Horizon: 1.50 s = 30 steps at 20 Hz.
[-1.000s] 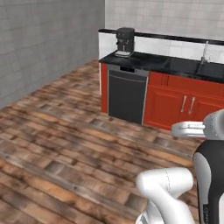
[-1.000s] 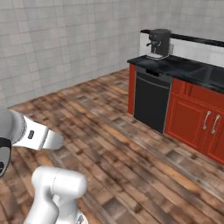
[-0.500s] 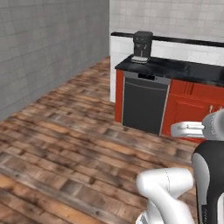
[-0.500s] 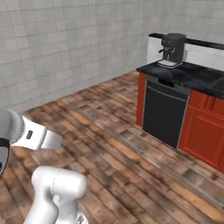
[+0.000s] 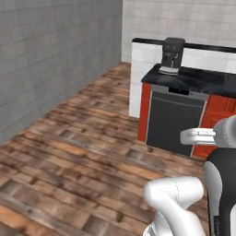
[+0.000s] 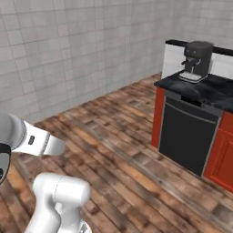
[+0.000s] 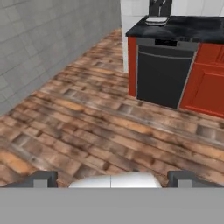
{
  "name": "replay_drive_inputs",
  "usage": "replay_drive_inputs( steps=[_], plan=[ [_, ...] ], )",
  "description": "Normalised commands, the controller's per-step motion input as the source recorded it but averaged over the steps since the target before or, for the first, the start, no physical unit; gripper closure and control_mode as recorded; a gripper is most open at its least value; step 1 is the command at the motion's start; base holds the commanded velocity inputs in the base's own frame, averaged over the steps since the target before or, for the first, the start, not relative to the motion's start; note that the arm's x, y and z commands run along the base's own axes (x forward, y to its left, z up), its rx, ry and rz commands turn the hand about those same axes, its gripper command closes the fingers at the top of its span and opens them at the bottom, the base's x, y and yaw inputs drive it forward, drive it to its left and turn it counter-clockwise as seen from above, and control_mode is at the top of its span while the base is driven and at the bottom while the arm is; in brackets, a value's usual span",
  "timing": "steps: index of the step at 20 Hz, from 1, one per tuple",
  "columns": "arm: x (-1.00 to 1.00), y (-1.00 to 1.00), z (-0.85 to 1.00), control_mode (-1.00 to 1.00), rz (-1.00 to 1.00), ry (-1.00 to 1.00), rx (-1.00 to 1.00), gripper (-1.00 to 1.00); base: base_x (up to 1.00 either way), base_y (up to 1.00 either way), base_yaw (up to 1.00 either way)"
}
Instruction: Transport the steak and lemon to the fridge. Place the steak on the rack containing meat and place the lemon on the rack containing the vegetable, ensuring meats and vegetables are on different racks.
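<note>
Travelling, by my read: fingers [image 7: 112, 181] stand wide and empty at the hand view's bottom, wooden floor [image 7: 87, 118] ahead, dishwasher [image 7: 162, 74] and black bench [image 7: 183, 27] upper right. Steak, lemon, fridge unseen; next, find them.

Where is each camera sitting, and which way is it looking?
Left base view: sits behind the arm to its left, looks forward and down across the wood floor at the dishwasher and coffee machine; the white arm rises at lower right.
Right base view: sits behind the arm to its right, faces the same dishwasher and coffee machine; the arm rises at lower left.
Hand view: sits on the hand, looks along the open gripper over the floor to the dishwasher; both finger tips show at the bottom.
All three share the dishwasher and coffee machine.
</note>
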Motion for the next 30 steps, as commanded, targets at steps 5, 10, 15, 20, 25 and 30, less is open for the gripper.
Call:
replay_drive_inputs(
  steps=[5,10,15,20,25,30],
  plan=[
    [0.0,0.0,0.0,1.0,0.0,0.0,0.0,-1.0,1.0,0.48,-0.06],
    [0.0,0.0,0.0,1.0,0.0,0.0,0.0,-1.0,1.0,0.51,-0.07],
    [0.0,0.0,0.0,1.0,0.0,0.0,0.0,-1.0,1.0,0.52,-0.09],
    [0.0,0.0,0.0,1.0,0.0,0.0,0.0,-1.0,1.0,0.33,-0.07],
    [0.0,0.0,0.0,1.0,0.0,0.0,0.0,-1.0,1.0,0.02,-0.01],
    [0.0,0.0,0.0,1.0,0.0,0.0,0.0,-1.0,1.0,0.0,-0.01]
  ],
)
